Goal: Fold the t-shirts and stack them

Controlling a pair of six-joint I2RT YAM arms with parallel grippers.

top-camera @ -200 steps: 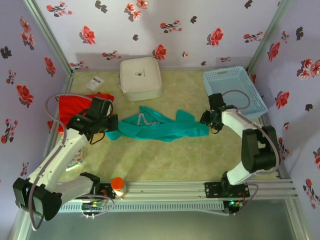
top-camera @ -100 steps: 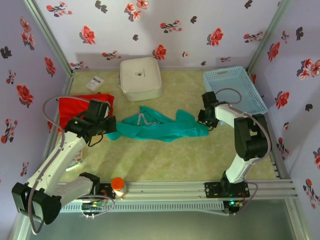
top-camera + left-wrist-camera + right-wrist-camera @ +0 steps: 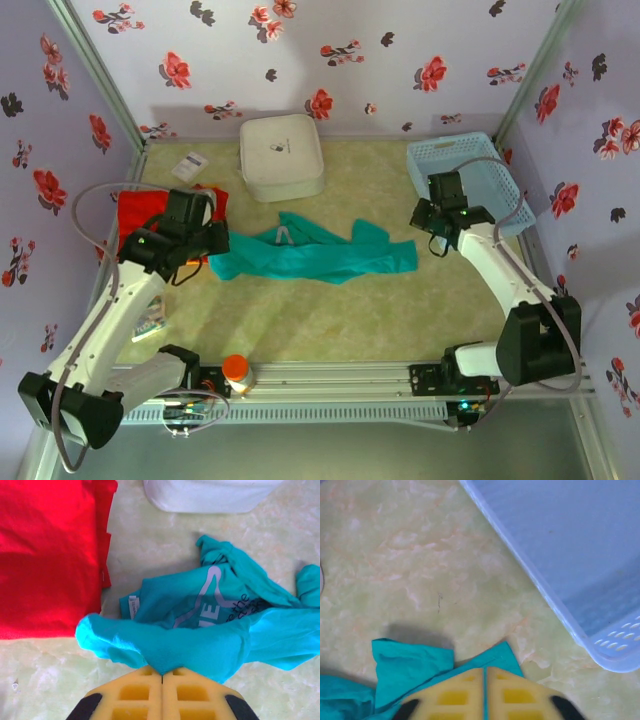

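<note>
We see a teal-green cloth t-shirt [image 3: 315, 255] with white lettering on its chest, and to its left a plain bright red cloth t-shirt [image 3: 135, 210]. At the far side sits a white rounded-square box [image 3: 281, 156]; at far right, a light-blue perforated plastic basket [image 3: 470, 165]. The surface [image 3: 380, 310] is pale yellow-green with faint marbling. We note lilac walls [image 3: 400, 40] printed with red and dark flowers. The left pincer [image 3: 162, 677] and right pincer [image 3: 484, 672] are yellow with black patches.
</note>
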